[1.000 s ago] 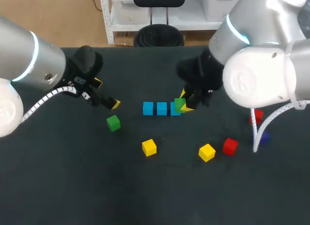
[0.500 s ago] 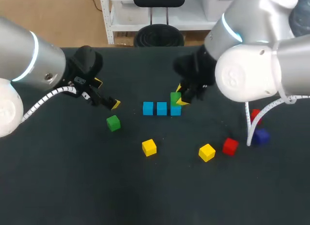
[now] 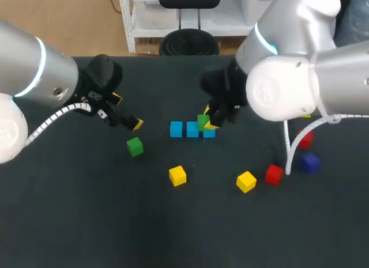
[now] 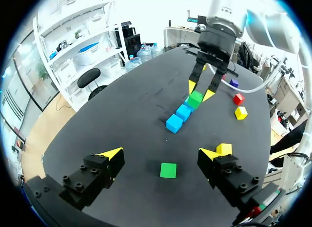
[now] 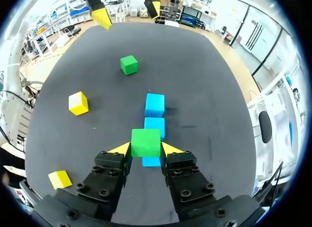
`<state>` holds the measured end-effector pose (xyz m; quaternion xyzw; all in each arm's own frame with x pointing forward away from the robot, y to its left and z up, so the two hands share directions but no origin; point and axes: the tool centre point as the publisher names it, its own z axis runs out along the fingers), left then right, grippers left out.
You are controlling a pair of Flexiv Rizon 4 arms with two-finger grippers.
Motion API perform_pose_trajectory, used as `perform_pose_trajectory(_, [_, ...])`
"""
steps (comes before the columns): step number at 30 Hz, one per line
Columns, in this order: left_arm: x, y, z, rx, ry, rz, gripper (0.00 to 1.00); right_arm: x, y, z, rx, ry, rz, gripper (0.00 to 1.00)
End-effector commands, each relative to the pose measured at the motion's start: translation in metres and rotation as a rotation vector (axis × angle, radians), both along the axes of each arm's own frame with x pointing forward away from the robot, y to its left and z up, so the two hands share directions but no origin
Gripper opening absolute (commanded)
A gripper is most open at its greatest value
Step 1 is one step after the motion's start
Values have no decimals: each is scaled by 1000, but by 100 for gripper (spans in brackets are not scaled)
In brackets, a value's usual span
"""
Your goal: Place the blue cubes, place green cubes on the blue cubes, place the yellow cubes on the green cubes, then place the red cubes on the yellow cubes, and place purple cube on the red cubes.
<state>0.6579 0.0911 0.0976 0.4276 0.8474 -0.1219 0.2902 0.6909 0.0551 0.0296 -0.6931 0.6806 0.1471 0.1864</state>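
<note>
Right gripper (image 5: 146, 149), clenched on a small green cube (image 5: 145, 142), has shifted left above the blue cubes (image 5: 154, 104); left gripper (image 4: 161, 153) still open

Three blue cubes (image 3: 192, 129) sit flat in a close row mid-table. One green cube (image 3: 203, 121) is held level above the row's right end, clamped in the right gripper (image 3: 206, 121), and the other green cube (image 3: 135, 146) lies alone to the row's left. Nearer the robot lie a yellow cube (image 3: 177, 175) and, well apart, a second yellow cube (image 3: 246, 181) with a red cube (image 3: 274, 174) just beside it; farther right are a purple cube (image 3: 310, 162) and a partly hidden second red cube (image 3: 305, 139).
</note>
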Motion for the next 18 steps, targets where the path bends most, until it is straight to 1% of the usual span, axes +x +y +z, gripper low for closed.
perform_pose_trajectory(1, [-1,-1,0,5,0,5,100,7,2,-2,-1,8,5,0])
perform_pose_trajectory(8, [-1,-1,0,5,0,5,100,10,0,0,0,7,-4,0])
perform_pose_trajectory(18, [-1,-1,0,5,0,5,100,11,-4,-4,-1,15,-15,0])
